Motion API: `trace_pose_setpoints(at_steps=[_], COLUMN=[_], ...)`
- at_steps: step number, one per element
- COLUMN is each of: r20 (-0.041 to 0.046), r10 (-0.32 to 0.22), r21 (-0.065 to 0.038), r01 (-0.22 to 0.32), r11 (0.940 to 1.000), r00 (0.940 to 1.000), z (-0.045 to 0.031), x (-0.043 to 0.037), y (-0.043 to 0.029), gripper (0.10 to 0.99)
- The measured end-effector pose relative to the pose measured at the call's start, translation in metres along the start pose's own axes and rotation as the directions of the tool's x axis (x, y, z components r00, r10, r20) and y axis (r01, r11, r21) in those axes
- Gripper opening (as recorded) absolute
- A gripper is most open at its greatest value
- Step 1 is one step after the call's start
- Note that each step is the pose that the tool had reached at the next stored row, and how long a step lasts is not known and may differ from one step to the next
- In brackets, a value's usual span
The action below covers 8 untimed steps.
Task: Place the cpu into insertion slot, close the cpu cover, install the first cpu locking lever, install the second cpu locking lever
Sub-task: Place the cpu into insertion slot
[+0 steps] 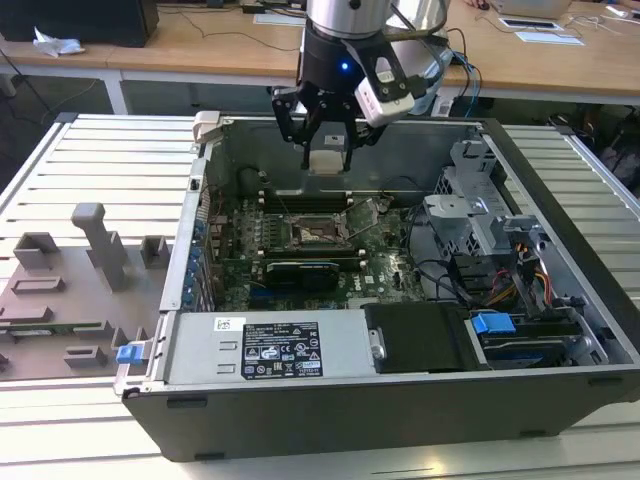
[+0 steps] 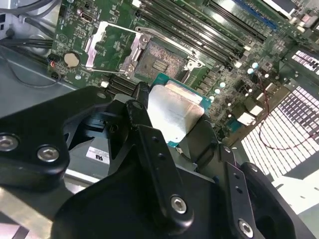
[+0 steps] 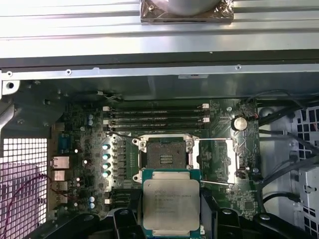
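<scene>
My gripper (image 1: 327,150) hangs over the open computer case, shut on the cpu (image 1: 327,161), a flat silver-topped square chip held by two opposite edges. In both wrist views the cpu (image 3: 171,201) (image 2: 175,113) sits between black fingers (image 2: 142,137), level and well above the board. The insertion slot (image 3: 164,155) (image 2: 159,59) (image 1: 313,232) lies bare beneath it, dark centre exposed. The cpu cover (image 3: 215,160) (image 2: 107,46) is swung open, lying flat beside the slot. A thin wire lever (image 3: 217,184) sticks out near the cover.
Memory slots (image 3: 157,115) run behind the socket, and a long black card (image 1: 302,272) lies in front of it. A power supply (image 1: 265,348) fills the case's front, with cables and a drive cage (image 1: 500,250) at the exterior view's right. Grey fixtures (image 1: 90,250) stand on the slatted table.
</scene>
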<state>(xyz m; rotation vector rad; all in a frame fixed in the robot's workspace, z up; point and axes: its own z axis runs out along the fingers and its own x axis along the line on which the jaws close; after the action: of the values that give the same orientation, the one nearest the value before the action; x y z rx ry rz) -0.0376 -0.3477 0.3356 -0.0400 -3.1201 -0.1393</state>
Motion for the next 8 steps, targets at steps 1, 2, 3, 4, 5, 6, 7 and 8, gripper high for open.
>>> trace_pose_setpoints(at_steps=[1, 2, 3, 4, 5, 6, 7, 8], r20=[0.0000, -0.0001, -0.0001, 0.0000, 0.0000, 0.0000, 0.0000, 0.0000], r10=[0.000, 0.000, 0.000, 0.000, 0.000, 0.000, 0.000, 0.000], r21=[0.000, 0.000, 0.000, 0.000, 0.000, 0.000, 0.000, 0.000], r01=[0.000, 0.000, 0.000, 0.000, 0.000, 0.000, 0.000, 0.000], r11=[1.0000, 1.0000, 1.0000, 1.0000, 1.0000, 1.0000, 1.0000, 1.0000], r00=[1.0000, 1.0000, 1.0000, 1.0000, 1.0000, 1.0000, 1.0000, 1.0000], z=[0.0035, 0.0055, 0.0072, 0.0094, 0.0112, 0.0137, 0.0150, 0.0165], x=[-0.0001, -0.0001, -0.0001, -0.0002, -0.0002, -0.0003, -0.0003, -0.0003], y=[-0.0003, -0.0005, -0.0007, -0.0008, -0.0010, -0.0012, -0.0013, -0.0015], gripper=[0.545, 0.545, 0.545, 0.545, 0.545, 0.545, 0.545, 0.545])
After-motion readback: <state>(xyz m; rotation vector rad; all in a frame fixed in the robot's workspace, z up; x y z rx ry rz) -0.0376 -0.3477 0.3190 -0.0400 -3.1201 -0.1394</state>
